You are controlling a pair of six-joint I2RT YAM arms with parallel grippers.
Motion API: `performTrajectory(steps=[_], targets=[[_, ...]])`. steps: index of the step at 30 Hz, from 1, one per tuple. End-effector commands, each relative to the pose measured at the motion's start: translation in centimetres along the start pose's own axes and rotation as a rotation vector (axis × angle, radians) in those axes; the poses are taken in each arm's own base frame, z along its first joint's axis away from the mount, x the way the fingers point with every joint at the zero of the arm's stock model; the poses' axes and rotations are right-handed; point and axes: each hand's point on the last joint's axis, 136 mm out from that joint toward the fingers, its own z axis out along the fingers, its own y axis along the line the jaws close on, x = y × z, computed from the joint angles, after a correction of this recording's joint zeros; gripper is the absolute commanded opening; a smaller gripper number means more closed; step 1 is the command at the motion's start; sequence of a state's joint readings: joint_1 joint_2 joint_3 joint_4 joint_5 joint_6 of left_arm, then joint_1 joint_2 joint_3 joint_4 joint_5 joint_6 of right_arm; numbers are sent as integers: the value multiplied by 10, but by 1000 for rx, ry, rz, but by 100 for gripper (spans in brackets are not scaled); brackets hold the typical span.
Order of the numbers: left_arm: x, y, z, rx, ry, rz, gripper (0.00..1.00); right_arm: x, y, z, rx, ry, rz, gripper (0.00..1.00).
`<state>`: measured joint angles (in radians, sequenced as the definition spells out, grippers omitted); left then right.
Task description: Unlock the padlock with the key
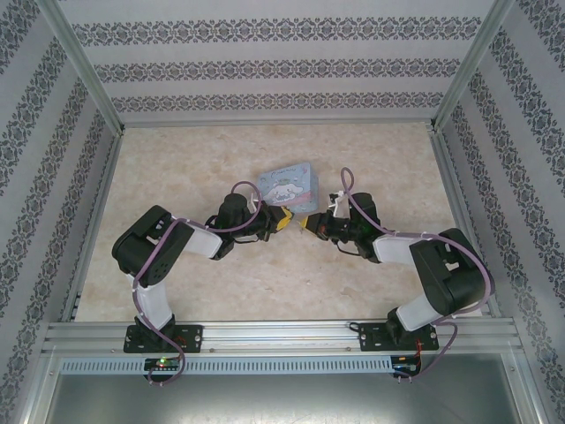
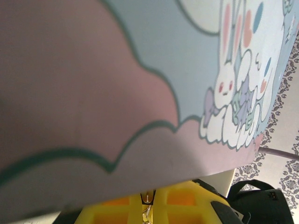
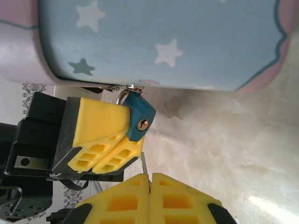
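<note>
The padlock [image 3: 138, 116] is tiny, with a teal-blue body and a brass keyhole facing the right wrist camera. Its thin shackle [image 3: 122, 95] hooks into the clasp of the light-blue cartoon tin [image 3: 159, 42]. My left gripper [image 3: 122, 140] is shut on the padlock's body from the left. In the left wrist view a sliver of metal [image 2: 148, 199] shows between the left gripper's [image 2: 149, 193] yellow fingers, under the tin [image 2: 117, 93]. My right gripper [image 3: 150, 176] is shut on the key [image 3: 145, 164]. Its thin blade points up, with its tip a little below the keyhole. From above, both grippers [image 1: 281, 218] [image 1: 307, 223] meet in front of the tin [image 1: 291, 185].
The tin stands on the beige marbled table [image 1: 221, 159] near its middle. Patterned walls [image 1: 265, 62] enclose the back and both sides. A metal rail [image 1: 282, 336] runs along the near edge by the arm bases.
</note>
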<state>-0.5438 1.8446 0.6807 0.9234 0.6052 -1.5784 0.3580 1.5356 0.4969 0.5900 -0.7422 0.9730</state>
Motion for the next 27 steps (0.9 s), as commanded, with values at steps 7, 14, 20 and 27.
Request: performTrajectory(steps=[7, 14, 20, 27], targets=[[8, -18, -1, 43, 22, 39, 0, -9, 13, 12, -28, 5, -17, 0], [8, -18, -1, 44, 21, 39, 0, -9, 9, 16, -19, 9, -10, 0], [9, -18, -1, 46, 25, 40, 0, -12, 9, 17, -17, 2, -8, 0], [9, -17, -2, 48, 25, 37, 0, -18, 16, 19, -30, -2, -13, 0]])
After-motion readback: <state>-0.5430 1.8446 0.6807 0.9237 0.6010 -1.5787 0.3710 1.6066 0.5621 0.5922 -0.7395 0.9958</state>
